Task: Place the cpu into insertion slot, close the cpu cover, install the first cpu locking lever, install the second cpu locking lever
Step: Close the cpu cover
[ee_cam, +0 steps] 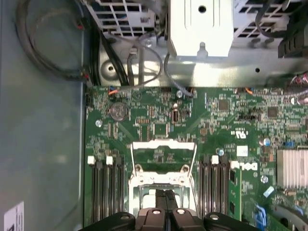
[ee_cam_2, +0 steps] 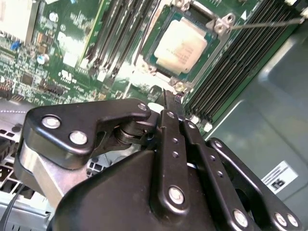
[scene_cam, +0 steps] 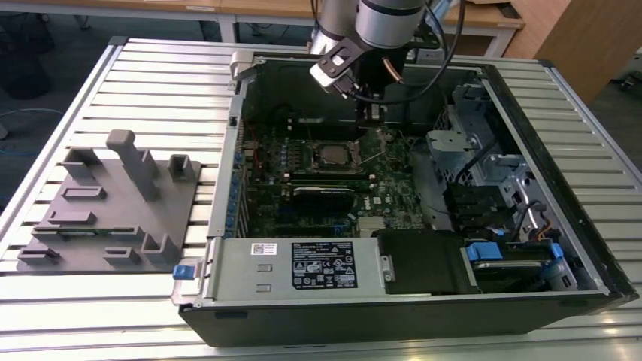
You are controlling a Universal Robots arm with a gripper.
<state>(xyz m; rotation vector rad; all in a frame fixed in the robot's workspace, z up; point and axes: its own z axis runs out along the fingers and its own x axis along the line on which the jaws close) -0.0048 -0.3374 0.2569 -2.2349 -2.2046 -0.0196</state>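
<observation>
Metal top upward, the cpu (ee_cam_2: pixel 180 45) lies flat inside the insertion slot (ee_cam_2: pixel 217 25), the cpu cover (ee_cam: pixel 163 143) standing open at the slot's edge, while the claw (ee_cam_2: pixel 171 96), clenched on nothing, hangs just beside the slot, over the motherboard (ee_cam_2: pixel 67 43) of the computer case (scene_cam: pixel 401 323) on the table (scene_cam: pixel 150 83).

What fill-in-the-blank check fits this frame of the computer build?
1. The chip lies in the ___.
2. The cover, seen in the first wrist view, is swung ___.
3. The tool has its fingers ___ and holds nothing.
4. The grey fixture sits at the exterior view's ___ of the computer case.
Missing words: socket; open; shut; left.
</observation>
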